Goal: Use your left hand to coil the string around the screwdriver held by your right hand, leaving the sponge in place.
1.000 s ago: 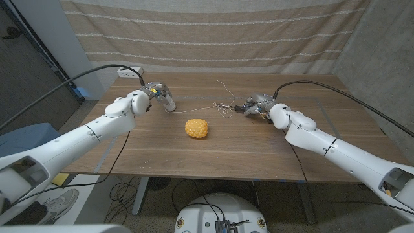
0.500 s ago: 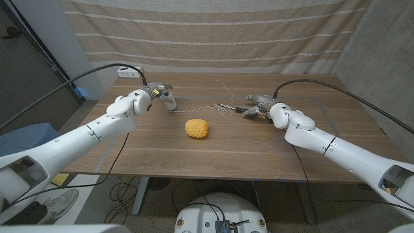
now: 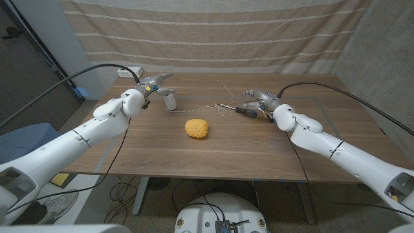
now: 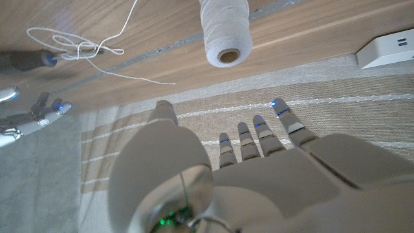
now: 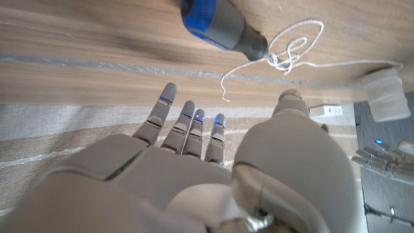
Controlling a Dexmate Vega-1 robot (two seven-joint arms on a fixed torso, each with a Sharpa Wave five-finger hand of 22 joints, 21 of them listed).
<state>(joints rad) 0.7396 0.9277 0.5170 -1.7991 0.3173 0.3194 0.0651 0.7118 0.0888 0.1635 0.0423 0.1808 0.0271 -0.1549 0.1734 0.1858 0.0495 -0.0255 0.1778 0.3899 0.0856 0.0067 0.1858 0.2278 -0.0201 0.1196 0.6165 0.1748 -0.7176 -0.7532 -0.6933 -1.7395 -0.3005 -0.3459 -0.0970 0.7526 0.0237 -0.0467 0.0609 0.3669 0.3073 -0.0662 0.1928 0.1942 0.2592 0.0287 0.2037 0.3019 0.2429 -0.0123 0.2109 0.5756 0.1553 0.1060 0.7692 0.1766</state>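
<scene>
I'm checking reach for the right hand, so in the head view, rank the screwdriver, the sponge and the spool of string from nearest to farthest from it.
From the right hand, nearest first:
1. Screwdriver: lying on the table right beside the hand, on its inner side.
2. Sponge: mid-table, toward the robot.
3. Spool of string: across the table, by the left hand.

Wooden table (image 3: 213,145), plank grain running side to side, a pale stripe visible on its right part. White power strip (image 3: 129,72) at the table's far left corner; it also shows in the left wrist view (image 4: 388,52). Beige striped curtain (image 3: 213,32) hangs behind the table. Blue object (image 3: 22,139) at far left, beside the table; unclear what.
</scene>
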